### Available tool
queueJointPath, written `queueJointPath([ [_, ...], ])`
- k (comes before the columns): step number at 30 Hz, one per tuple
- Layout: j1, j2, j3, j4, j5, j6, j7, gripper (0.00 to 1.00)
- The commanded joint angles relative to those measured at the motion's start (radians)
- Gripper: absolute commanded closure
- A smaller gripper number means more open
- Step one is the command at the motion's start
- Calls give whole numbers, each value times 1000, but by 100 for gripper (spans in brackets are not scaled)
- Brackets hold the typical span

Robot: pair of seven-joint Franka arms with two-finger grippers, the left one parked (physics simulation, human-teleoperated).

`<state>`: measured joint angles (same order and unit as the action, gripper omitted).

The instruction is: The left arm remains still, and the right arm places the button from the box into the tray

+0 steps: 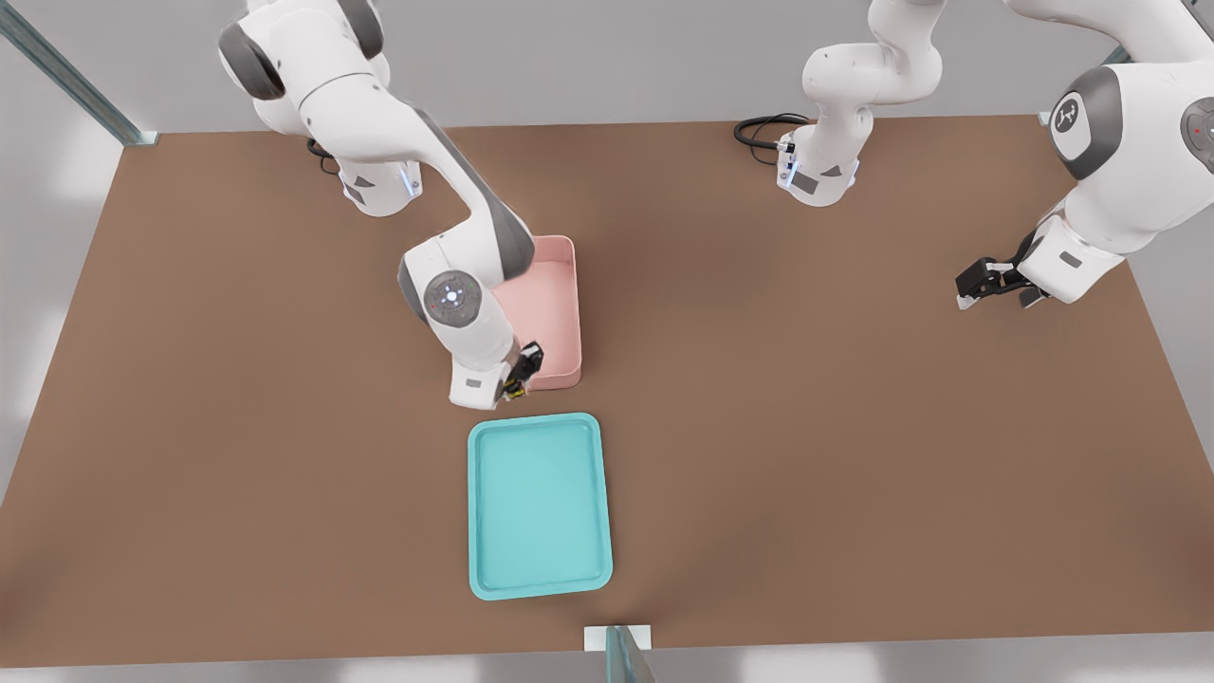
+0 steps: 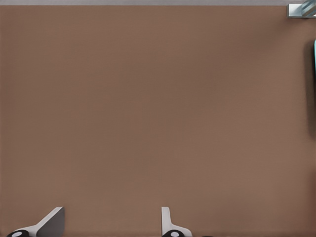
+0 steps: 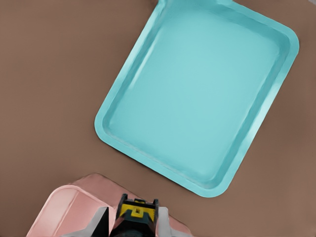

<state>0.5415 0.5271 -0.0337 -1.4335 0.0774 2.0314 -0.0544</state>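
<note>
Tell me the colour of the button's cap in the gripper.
Yellow: the button sits clamped in the gripper, clearest in the right wrist view.

Bare brown tabletop (image 2: 148, 108) fills the view; a teal tray (image 2: 314, 89) sliver shows beside a metal bracket (image 2: 302, 9) at the tabletop's edge.

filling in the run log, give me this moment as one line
phase: carry | gripper: shut on button, over near corner of box | tray: holds nothing | button not yet placed
</note>
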Motion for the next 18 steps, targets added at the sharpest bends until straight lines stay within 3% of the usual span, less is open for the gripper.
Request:
queueJointPath([
  [1, -38, 152, -11, 215, -4, -185, -21, 52],
  [5, -43, 332, -11, 269, -4, 204, -32, 50],
  [6, -43, 347, -11, 268, -2, 250, -15, 44],
  [7, -43, 353, -11, 268, -2, 291, 8, 12],
  [8, -41, 353, -11, 268, -2, 315, 57, 0],
  [10, -46, 343, -11, 268, -4, 339, 47, 0],
  [13, -110, 202, -3, 268, -2, -127, -41, 0],
  [15, -170, -53, -8, 153, 1, -480, -59, 0],
  [16, -258, -212, -9, 1, -2, -485, -53, 0],
  [18, -370, -358, -11, -47, -65, -605, 33, 0],
])
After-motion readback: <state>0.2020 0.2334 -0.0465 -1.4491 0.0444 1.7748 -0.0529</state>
